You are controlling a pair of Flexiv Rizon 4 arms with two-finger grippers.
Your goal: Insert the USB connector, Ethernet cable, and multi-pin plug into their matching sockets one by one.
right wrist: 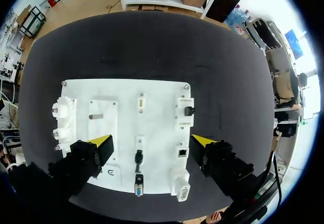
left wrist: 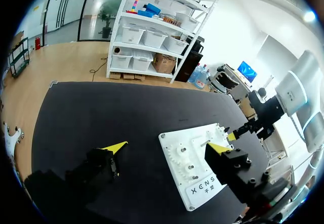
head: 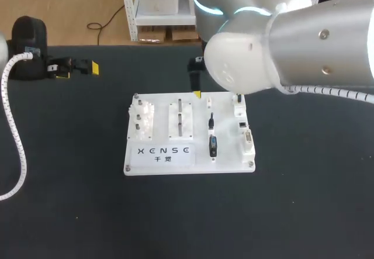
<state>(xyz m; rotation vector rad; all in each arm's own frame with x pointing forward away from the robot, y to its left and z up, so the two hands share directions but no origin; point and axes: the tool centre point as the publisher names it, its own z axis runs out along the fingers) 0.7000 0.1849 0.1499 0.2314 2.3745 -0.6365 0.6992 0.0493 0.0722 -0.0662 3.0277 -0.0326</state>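
While nothing is held yet, the first pick waits

As it hovers above the white rectangular plastic board [right wrist: 157, 90], the right gripper [right wrist: 152, 141] is spread wide and holds nothing. A small black plug [right wrist: 138, 157] and a blue-faced black plug [right wrist: 138, 184] lie mid-board, beside white sockets [right wrist: 182, 152]. The left gripper [left wrist: 167, 147], also wide and empty, sits well apart. Advice: centre over one plug, then descend squarely.

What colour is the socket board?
The board is white; the right wrist view shows it best.
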